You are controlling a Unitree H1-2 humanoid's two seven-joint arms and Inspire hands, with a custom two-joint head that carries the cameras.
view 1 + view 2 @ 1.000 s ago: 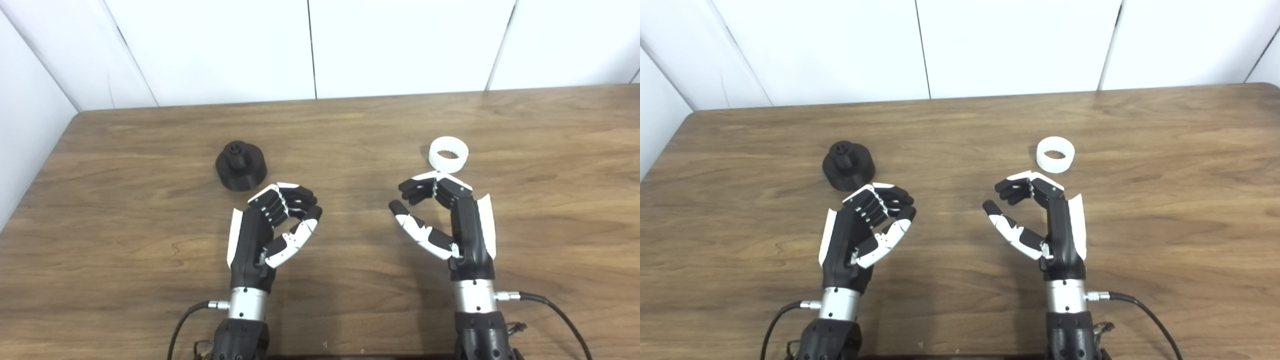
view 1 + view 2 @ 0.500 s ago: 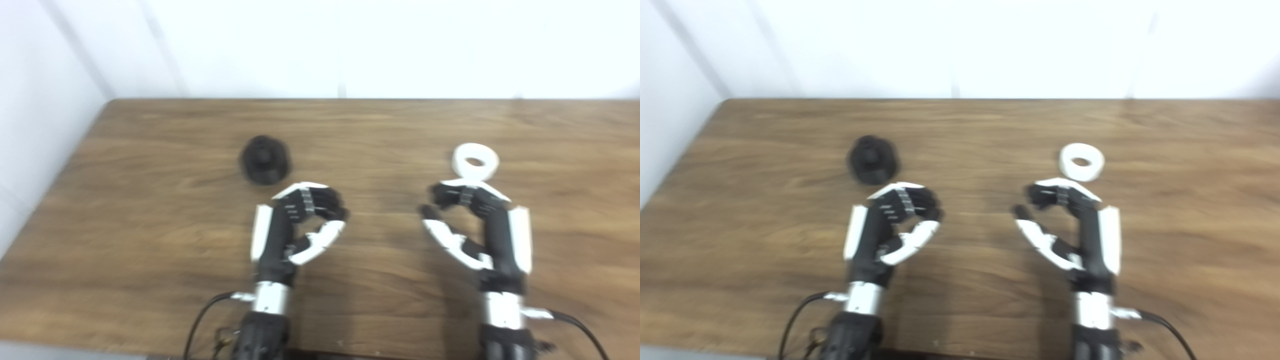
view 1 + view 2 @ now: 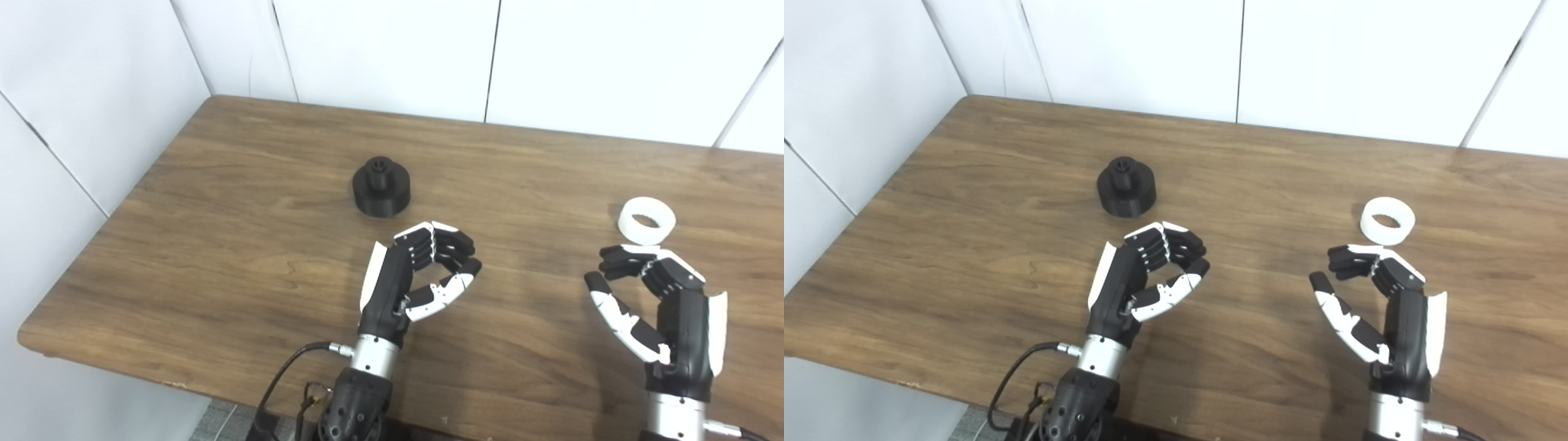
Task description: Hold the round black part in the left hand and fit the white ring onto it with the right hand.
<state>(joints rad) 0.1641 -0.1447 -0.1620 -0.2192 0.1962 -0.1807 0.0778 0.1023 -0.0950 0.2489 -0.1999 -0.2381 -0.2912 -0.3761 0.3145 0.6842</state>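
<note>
The round black part point(image 3: 381, 194) sits on the wooden table point(image 3: 214, 245), left of centre and toward the far side, flat on its wide base with a small raised hub pointing up from the middle of its top. Nothing touches it. Just on the near side of it and slightly to the right is the left hand point(image 3: 421, 272), held above the table with its palm turned inward; its fingers point(image 3: 450, 246) are curled over toward the thumb so that only a narrow gap is left between them, and it holds nothing. Well to the right, the white ring point(image 3: 647, 220) lies flat on the table with its open bore facing up, also untouched. The right hand point(image 3: 655, 306) is just on the near side of the ring, empty, with its fingers bent over at the top and the thumb point(image 3: 615, 312) stretched out to the left, leaving a wider gap than the left hand shows. Both forearms rise from the near edge of the table, a black cable point(image 3: 282, 380) looping off the left wrist. White wall panels point(image 3: 392, 55) stand behind the table and along its left side
</note>
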